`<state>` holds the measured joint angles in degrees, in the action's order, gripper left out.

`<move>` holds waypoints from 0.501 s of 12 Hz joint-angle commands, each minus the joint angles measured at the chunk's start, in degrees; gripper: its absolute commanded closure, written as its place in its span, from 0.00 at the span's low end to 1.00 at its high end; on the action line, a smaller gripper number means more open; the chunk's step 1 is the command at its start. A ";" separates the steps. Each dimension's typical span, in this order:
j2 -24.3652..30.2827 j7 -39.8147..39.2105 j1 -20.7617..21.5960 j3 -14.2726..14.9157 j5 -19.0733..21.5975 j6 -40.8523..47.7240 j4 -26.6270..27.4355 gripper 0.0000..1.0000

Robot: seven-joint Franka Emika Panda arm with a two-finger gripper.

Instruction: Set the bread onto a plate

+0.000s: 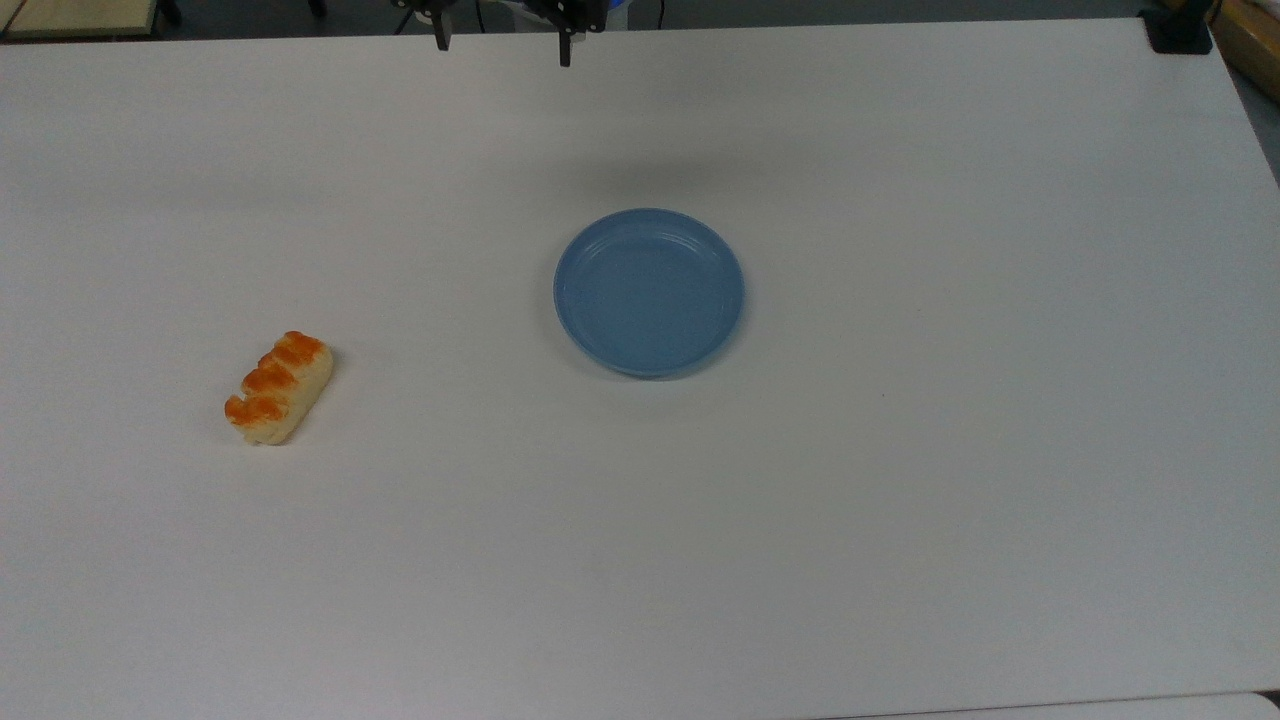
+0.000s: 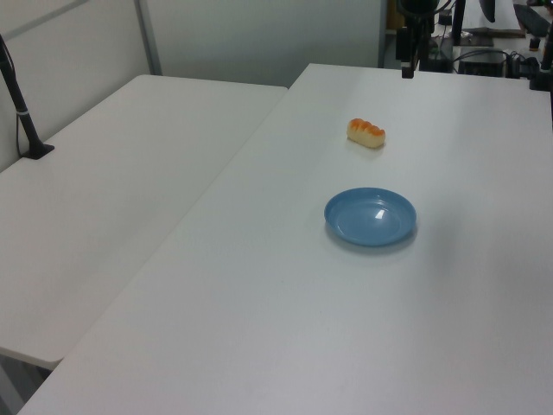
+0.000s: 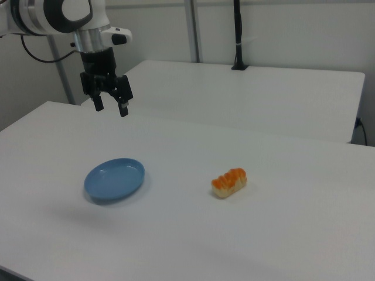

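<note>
The bread (image 1: 278, 388) is a small pale loaf with three orange-brown bumps, lying alone on the white table toward the top view's left. The light-blue round plate (image 1: 648, 292) sits near the table's middle with nothing on it, well apart from the bread. My gripper (image 1: 503, 52) hangs high over the table's far edge, open with nothing between its fingers. In the right view the gripper (image 3: 111, 108) hovers above and behind the plate (image 3: 114, 179), and the bread (image 3: 229, 182) lies to the plate's right. The left view has the bread (image 2: 366, 132) beyond the plate (image 2: 371, 216).
A second white table (image 2: 112, 199) adjoins this one, carrying a black pole on a base (image 2: 22, 112). A black clamp (image 1: 1180, 30) sits at the table's corner in the top view's upper right. Bare tabletop (image 1: 640, 560) spreads around both objects.
</note>
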<state>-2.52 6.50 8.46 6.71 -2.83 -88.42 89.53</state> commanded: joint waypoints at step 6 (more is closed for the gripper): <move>0.58 -1.40 -3.36 0.49 0.98 -0.17 -0.67 0.00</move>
<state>-2.49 5.95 4.88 6.93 -2.81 -88.42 88.81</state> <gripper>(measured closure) 0.000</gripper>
